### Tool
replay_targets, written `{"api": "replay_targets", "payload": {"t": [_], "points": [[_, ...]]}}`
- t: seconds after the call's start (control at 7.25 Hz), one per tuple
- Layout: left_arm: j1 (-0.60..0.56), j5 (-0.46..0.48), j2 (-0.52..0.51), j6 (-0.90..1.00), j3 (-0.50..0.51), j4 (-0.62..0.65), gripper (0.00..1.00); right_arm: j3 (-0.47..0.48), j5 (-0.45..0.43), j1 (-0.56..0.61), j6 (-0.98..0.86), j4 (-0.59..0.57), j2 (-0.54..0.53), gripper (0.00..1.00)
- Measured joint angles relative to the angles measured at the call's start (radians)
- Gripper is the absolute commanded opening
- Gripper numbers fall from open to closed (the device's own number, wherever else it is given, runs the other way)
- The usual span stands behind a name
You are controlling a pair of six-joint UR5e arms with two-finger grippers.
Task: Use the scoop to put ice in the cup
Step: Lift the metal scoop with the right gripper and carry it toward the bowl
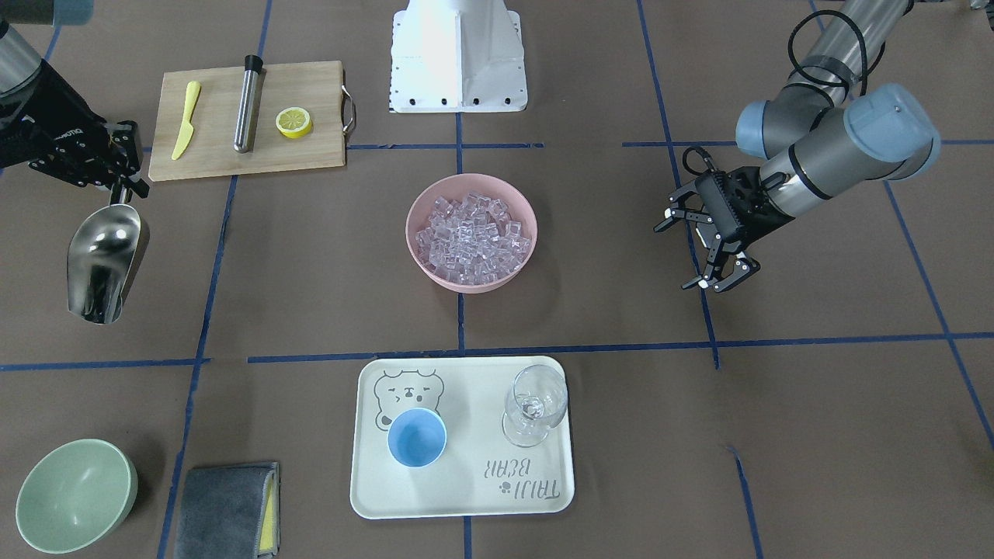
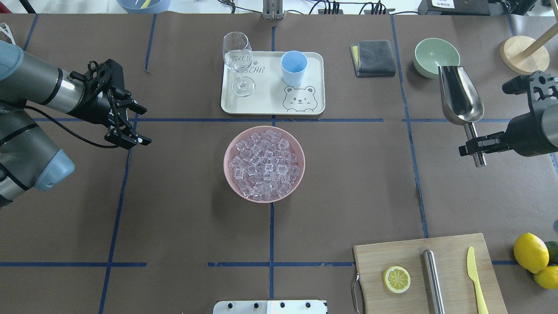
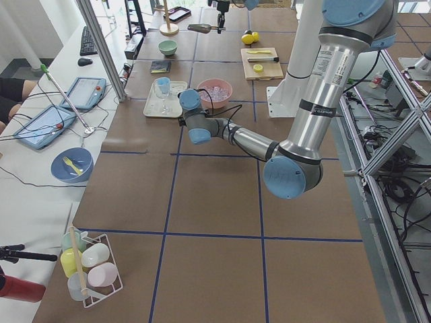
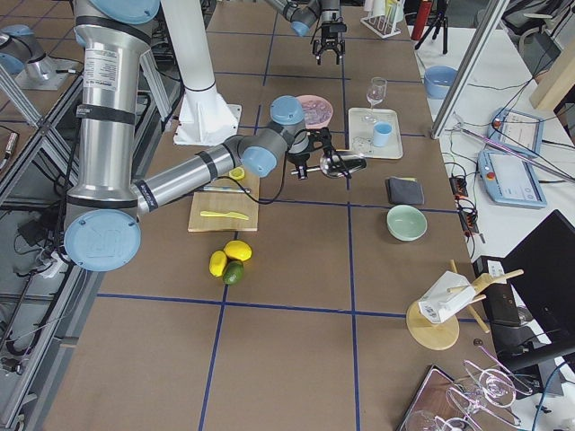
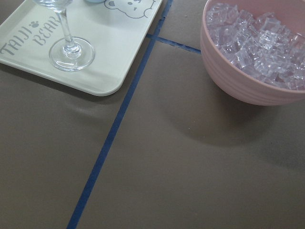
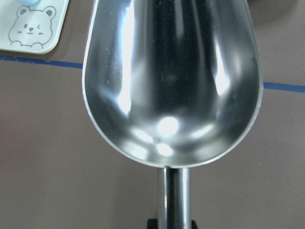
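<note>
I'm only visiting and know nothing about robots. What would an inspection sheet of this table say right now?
Surface: brown table with a grid of blue tape lines.
Job's things: clear ice cubes heaped in round pink bowl; small light-blue cup upright and empty on cream bear tray; shiny steel scoop empty, held above the table.
Clutter: stemmed wine glass, pale green bowl, grey cloth, wooden board with lemon half, steel cylinder, yellow knife.
Pincers: right pincer shut on scoop handle; left pincer open, empty.
Cables: black cable along left arm.
Surroundings: tablets on side bench.
</note>
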Motion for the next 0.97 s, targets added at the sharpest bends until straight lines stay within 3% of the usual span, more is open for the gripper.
{"api": "replay_targets", "payload": {"t": [0.41, 0.69, 0.97], "points": [[0.001, 0.000, -0.001, 0.000, 0.004, 0.000, 1.00, 0.028, -0.207, -0.092, -0.151, -0.066, 0.056, 0.00], [0.001, 0.000, -0.001, 0.001, 0.005, 0.000, 1.00, 0.071, -0.300, -0.139, -0.281, -0.314, 0.180, 0.00], [0.002, 0.000, -0.001, 0.002, 0.006, 0.000, 1.00, 0.081, -0.322, -0.132, -0.579, -0.660, 0.375, 0.00]]}}
